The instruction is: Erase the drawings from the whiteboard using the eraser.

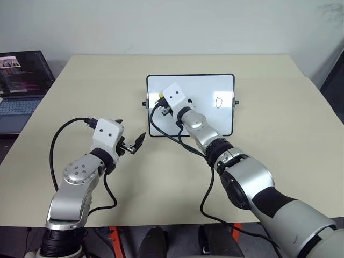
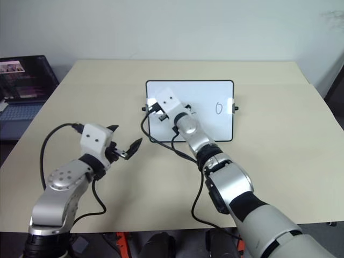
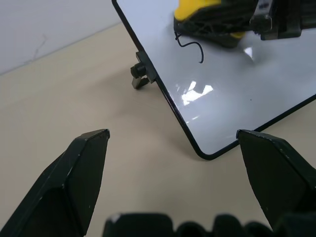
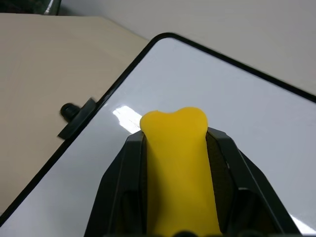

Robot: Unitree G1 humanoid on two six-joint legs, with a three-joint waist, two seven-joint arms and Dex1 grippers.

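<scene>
Right claw [image 4: 175,163]: clamped on yellow eraser [image 4: 178,163], over the whiteboard [image 1: 215,86] left part. Left claw [image 1: 131,144]: fingers apart, empty, above the surface [image 1: 80,91]. One drawn "0" [image 1: 219,101] at board right.

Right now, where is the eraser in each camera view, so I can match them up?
Left eye: the eraser is a yellow sliver over the whiteboard's left part, in the right gripper.
Right eye: not discernible behind the wrist.
Left wrist: at the top, above a leftover stroke.
Right wrist: centre, between the fingers.
Shared landmark: the board's left side knob.
</scene>
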